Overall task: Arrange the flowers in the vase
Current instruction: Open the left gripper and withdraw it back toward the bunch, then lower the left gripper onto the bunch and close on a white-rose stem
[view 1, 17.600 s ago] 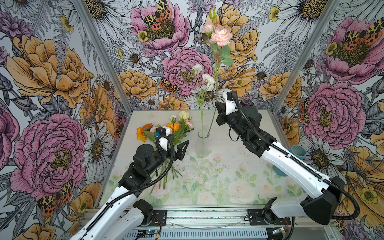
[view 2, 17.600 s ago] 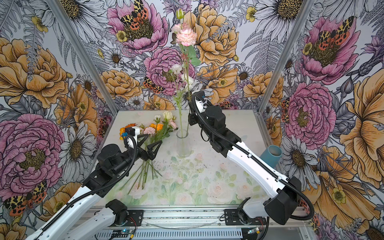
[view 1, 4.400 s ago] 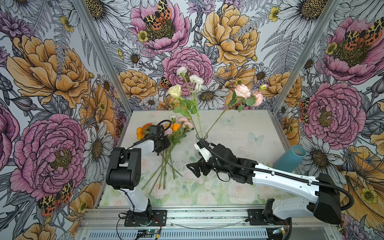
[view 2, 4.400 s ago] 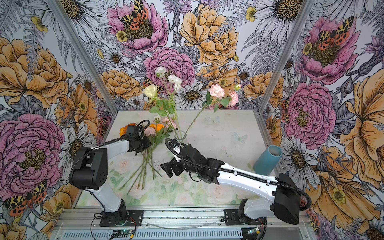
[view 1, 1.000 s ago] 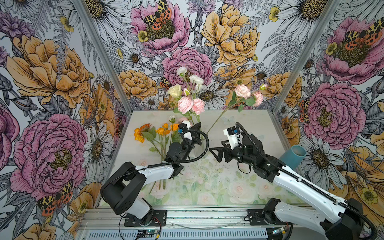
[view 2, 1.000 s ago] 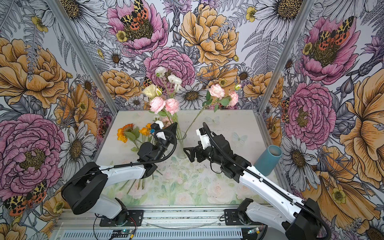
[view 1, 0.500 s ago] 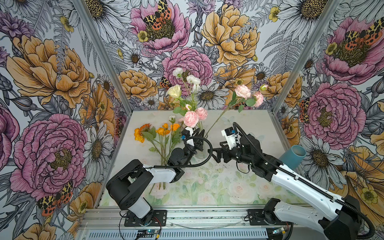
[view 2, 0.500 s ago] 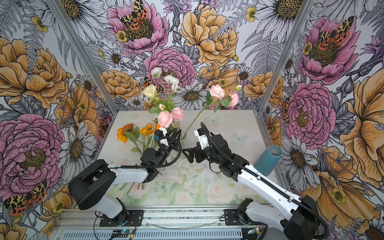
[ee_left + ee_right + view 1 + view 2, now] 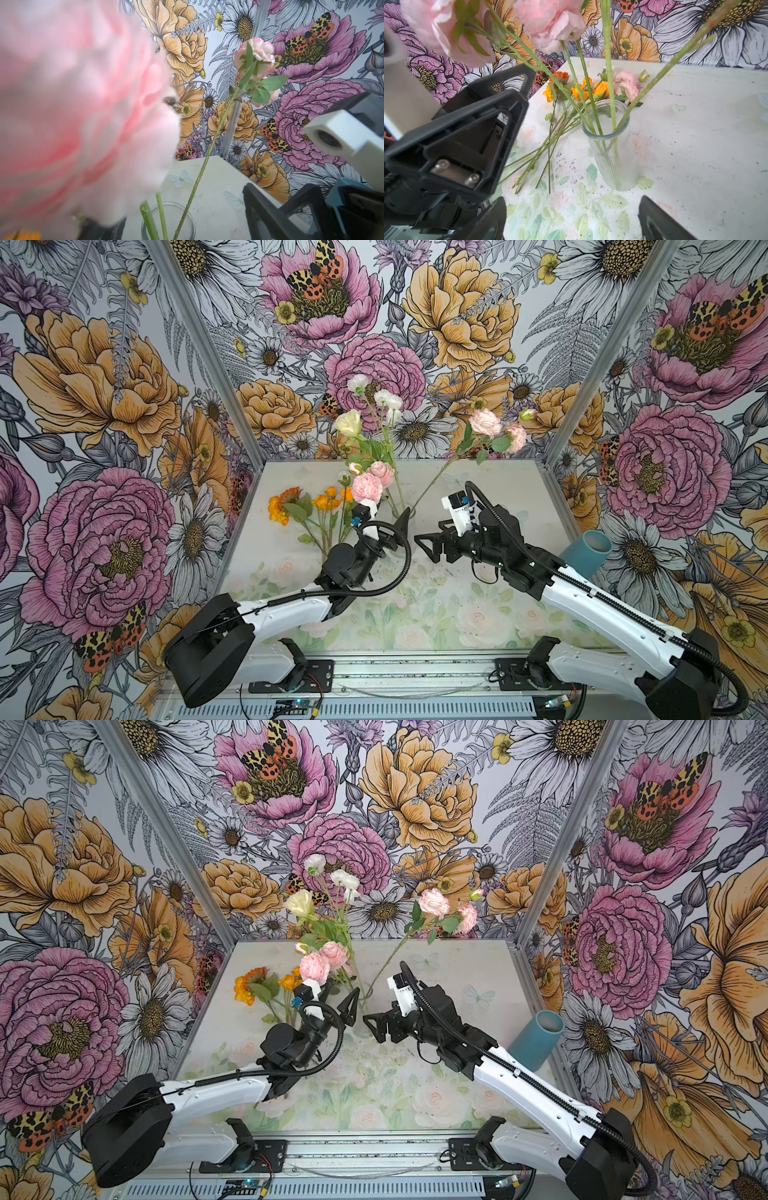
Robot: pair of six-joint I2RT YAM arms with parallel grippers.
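Now that your left gripper has let go, the pink flower it carried a second ago stands with its stem in the vase among the other stems. Orange flowers are yet to be moved from the table. The left jaws are spread wide beside the vase, holding nothing. Your right gripper is likewise spread and empty.
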